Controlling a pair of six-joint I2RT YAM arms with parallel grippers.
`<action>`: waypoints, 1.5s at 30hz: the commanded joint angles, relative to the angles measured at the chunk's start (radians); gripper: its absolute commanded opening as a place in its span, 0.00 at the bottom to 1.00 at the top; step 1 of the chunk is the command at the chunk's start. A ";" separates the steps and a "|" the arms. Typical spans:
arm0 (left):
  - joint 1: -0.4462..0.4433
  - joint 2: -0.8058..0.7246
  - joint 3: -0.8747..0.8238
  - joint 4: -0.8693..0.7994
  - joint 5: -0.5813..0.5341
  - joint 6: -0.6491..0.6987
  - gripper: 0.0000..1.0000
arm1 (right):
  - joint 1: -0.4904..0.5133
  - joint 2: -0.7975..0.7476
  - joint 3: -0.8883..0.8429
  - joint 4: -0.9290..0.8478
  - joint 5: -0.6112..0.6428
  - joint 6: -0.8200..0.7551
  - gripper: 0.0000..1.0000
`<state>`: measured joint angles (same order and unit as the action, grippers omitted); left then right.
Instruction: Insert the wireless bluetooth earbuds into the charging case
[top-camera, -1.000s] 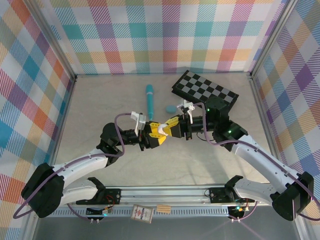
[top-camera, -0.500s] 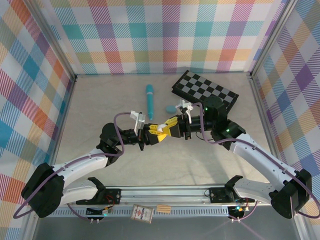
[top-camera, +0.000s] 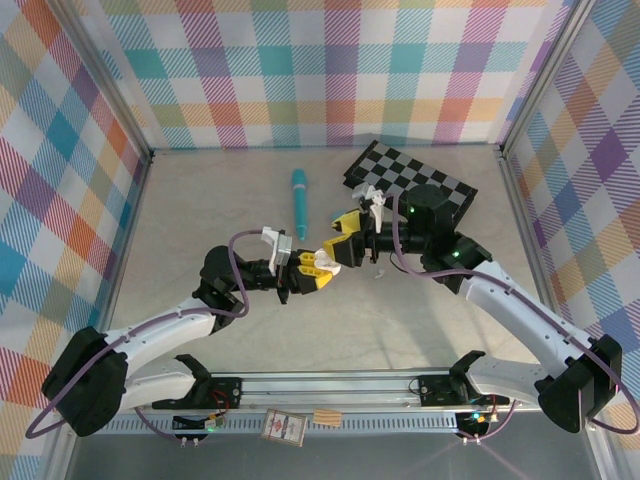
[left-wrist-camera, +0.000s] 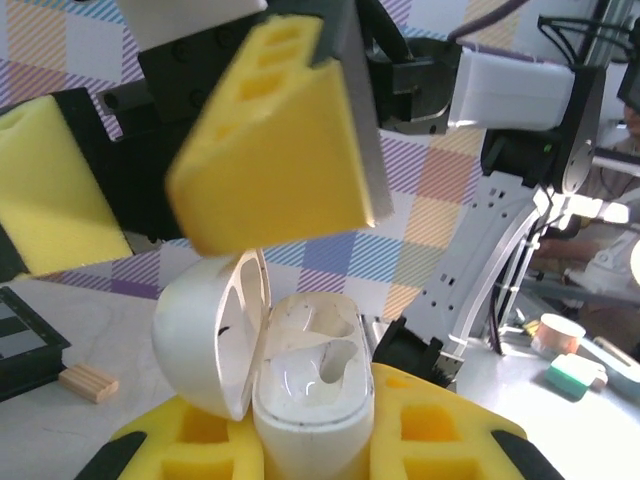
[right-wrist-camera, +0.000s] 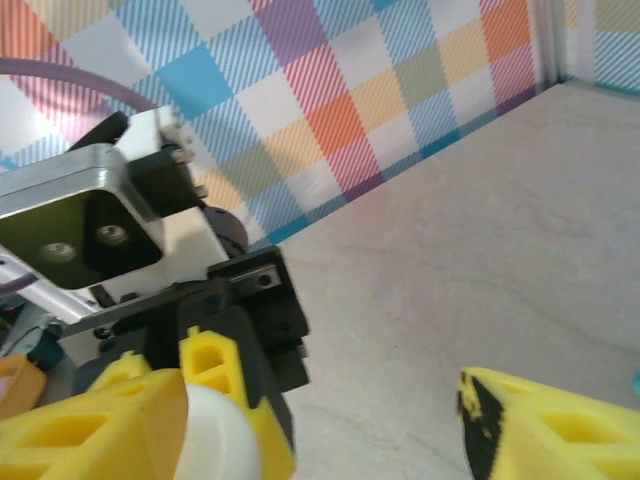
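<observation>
The left gripper (top-camera: 308, 270) pinches the open white charging case (left-wrist-camera: 310, 400) above the tabletop (top-camera: 220, 210); the right gripper (top-camera: 343, 237), jaws spread, hangs just right of it.

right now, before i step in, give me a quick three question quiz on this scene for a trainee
1. Fill in: the right gripper has its jaws ___.
2. What holds the charging case? A) the left gripper B) the right gripper C) nothing holds it
3. True or false: the lid of the charging case is shut.

Key: 1 open; 2 A; 3 false, the lid stands open.
</observation>
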<state>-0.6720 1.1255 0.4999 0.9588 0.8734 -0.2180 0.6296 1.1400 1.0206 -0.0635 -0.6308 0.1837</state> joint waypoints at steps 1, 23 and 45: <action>-0.006 -0.049 -0.010 -0.089 -0.013 0.185 0.00 | -0.004 -0.001 0.038 0.030 -0.015 0.026 0.79; -0.005 -0.050 -0.095 -0.083 -0.092 0.352 0.00 | -0.300 0.179 -0.146 -0.353 0.466 0.459 0.53; -0.005 -0.004 -0.067 -0.086 -0.049 0.340 0.00 | -0.329 0.518 -0.183 -0.216 0.318 0.542 0.31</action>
<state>-0.6720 1.1191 0.4137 0.8215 0.7925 0.1097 0.3065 1.6474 0.8474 -0.2955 -0.2893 0.7151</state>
